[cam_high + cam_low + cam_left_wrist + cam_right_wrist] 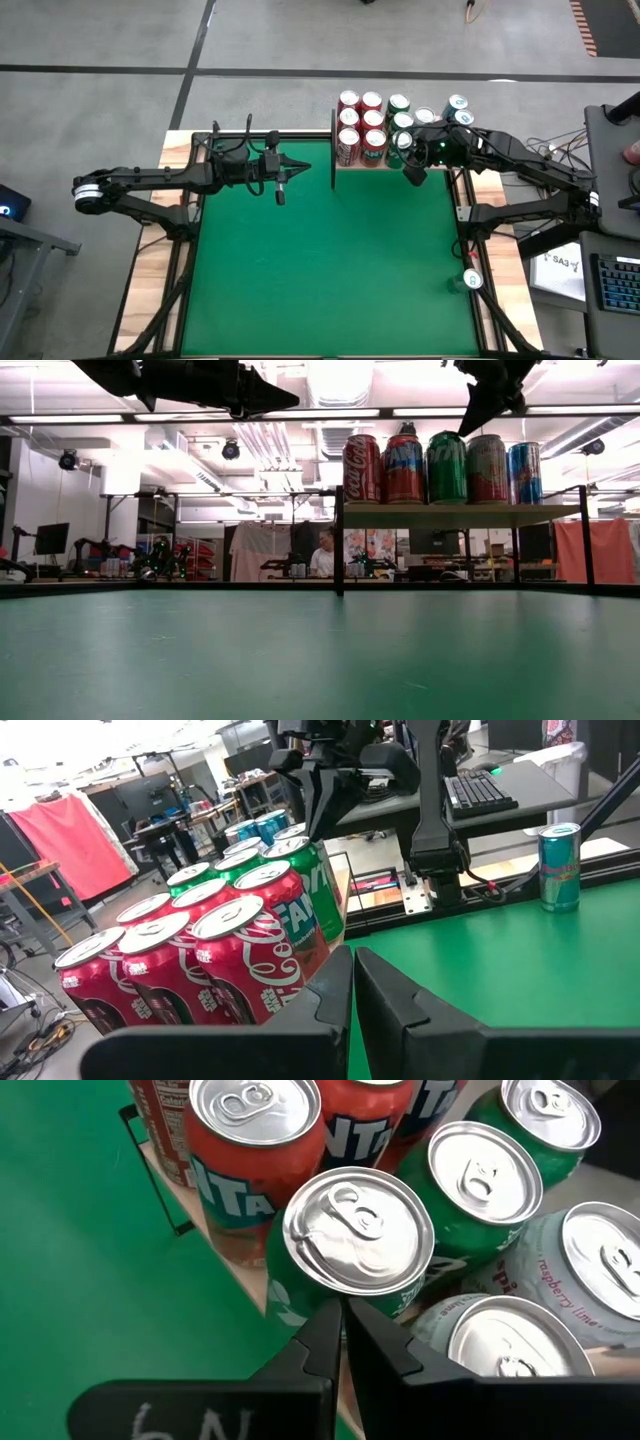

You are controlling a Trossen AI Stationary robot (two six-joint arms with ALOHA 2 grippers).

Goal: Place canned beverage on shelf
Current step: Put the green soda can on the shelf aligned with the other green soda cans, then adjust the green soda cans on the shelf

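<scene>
— Standing on the small light-wood shelf (352, 166) with thin black posts are many drink cans (372, 120) in rows: red ones, green ones, pale ones and blue ones, all upright and close together.

— And the desk?

— The large green felt desk (320, 260) carries one slim blue-silver can (472, 281) near its right edge, well apart from the shelf. Behind is a workshop with ceiling lights, and a person sits far back.

— Any writing?

— "Coca-Cola" on the red cans (235, 970), "Fanta" on the orange-red cans (262, 1150).

— The tools?

— The right tool (412, 174) hangs over the shelf's front edge, fingers closed and empty. The left tool (280, 193) is above the desk, left of the shelf, also closed and empty.
</scene>
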